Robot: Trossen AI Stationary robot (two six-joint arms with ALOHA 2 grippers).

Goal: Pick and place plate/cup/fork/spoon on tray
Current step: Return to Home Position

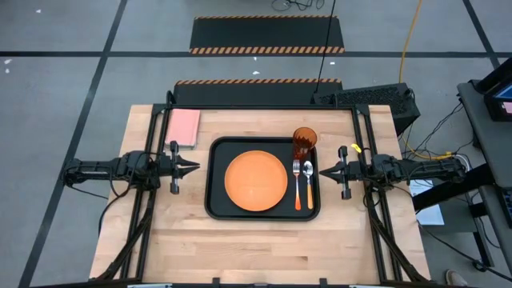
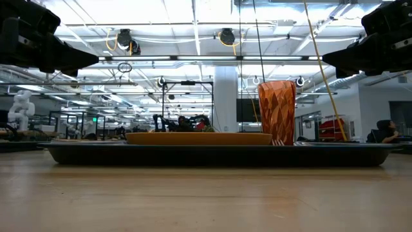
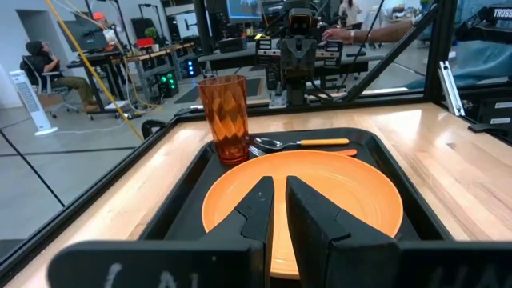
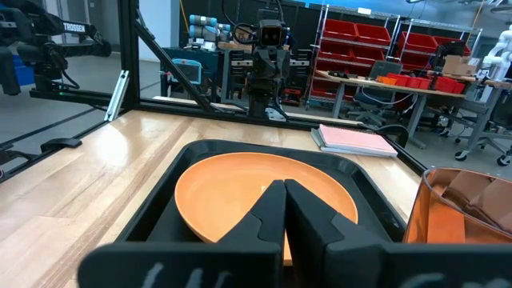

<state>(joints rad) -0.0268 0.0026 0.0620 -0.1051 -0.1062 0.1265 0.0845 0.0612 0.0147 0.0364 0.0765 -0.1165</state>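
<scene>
At the centre of the high view, a large black rectangular tray with rounded corners and a raised rim (image 1: 216, 200) sits on the pale wooden table (image 1: 264, 248). All four items are on it. The wide flat orange plastic plate (image 1: 255, 181) lies at centre-left of the tray. The tall translucent dark-orange plastic cup (image 1: 305, 142) stands upright in the tray's upper right corner. Below the cup, the fork with silver tines and orange-red handle (image 1: 297, 186) lies beside the spoon with shiny round bowl and orange-yellow handle (image 1: 307, 182); the two are parallel, close together, between plate and right rim. Judged from this layout, placing looks complete.

The left gripper (image 1: 194, 168) hovers left of the tray, fingers nearly together with a thin slit between them, holding nothing. The right gripper (image 1: 322, 169) hovers right of the tray, fingers closed tight, also empty. A pink rectangular pad (image 1: 183, 127) rests at the table's upper left, off the tray.

Risks, as I judge them: the right gripper's tip points at the cutlery and sits near the cup, so an inward or sweeping move could tip the cup or scatter fork and spoon. A low pass by the left arm could catch the tray rim and shift the whole set.
</scene>
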